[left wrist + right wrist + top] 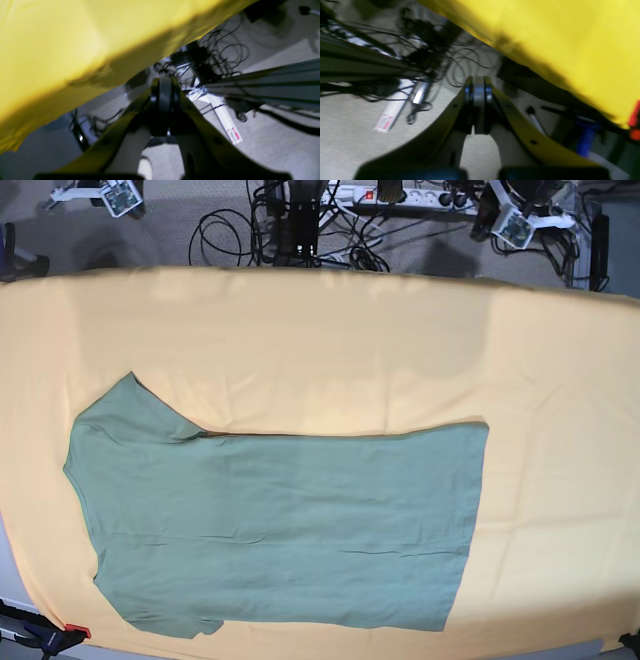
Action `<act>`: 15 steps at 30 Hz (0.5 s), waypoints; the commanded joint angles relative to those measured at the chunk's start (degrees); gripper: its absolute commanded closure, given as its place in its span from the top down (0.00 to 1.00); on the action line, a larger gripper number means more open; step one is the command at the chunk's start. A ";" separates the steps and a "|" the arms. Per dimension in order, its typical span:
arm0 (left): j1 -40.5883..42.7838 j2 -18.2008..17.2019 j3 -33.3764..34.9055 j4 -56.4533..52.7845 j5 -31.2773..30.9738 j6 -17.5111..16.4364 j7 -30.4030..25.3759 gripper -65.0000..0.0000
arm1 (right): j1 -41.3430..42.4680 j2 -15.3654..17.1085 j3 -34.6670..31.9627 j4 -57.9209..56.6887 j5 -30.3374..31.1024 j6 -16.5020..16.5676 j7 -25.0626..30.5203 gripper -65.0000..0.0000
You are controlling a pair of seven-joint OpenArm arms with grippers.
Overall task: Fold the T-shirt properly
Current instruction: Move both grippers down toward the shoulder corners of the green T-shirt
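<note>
on smooth yellow-orange cloth (320, 340), flat sage-green t-shirt (290, 525), faintly creased

Lab, floor cables (300, 225), power strip (410, 195)

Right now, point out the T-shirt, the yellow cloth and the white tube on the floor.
T-shirt (290, 525), base view, middle of its body.
yellow cloth (330, 350), base view, bare stretch beyond the shirt.
white tube (226, 118), left wrist view, mid-length, above its red-marked label.

Sage-green T-shirt (290, 525) lies flat, folded lengthwise; sleeves at base view's left, hem at right.
</note>
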 commanded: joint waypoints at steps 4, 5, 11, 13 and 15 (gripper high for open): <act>0.33 -0.50 -2.67 0.85 -0.26 -0.42 -1.86 0.00 | -0.85 0.22 4.24 0.77 -0.07 -0.59 3.30 0.00; 0.04 -0.50 -3.23 0.85 -0.33 -0.42 -1.86 0.00 | -0.85 0.22 5.20 0.77 -0.09 -0.79 3.32 0.00; -5.11 -3.34 -3.91 0.85 -0.33 -0.46 -1.92 0.00 | 3.48 0.24 7.72 0.77 0.15 -0.33 3.54 0.00; -7.58 -5.11 -3.91 0.85 -0.33 -0.57 -1.92 0.00 | 6.69 0.24 7.72 0.77 0.11 1.42 3.56 0.00; -10.78 -6.69 -3.91 0.85 -0.33 -1.73 -1.92 0.00 | 10.73 0.50 7.72 0.77 0.11 3.28 3.54 0.00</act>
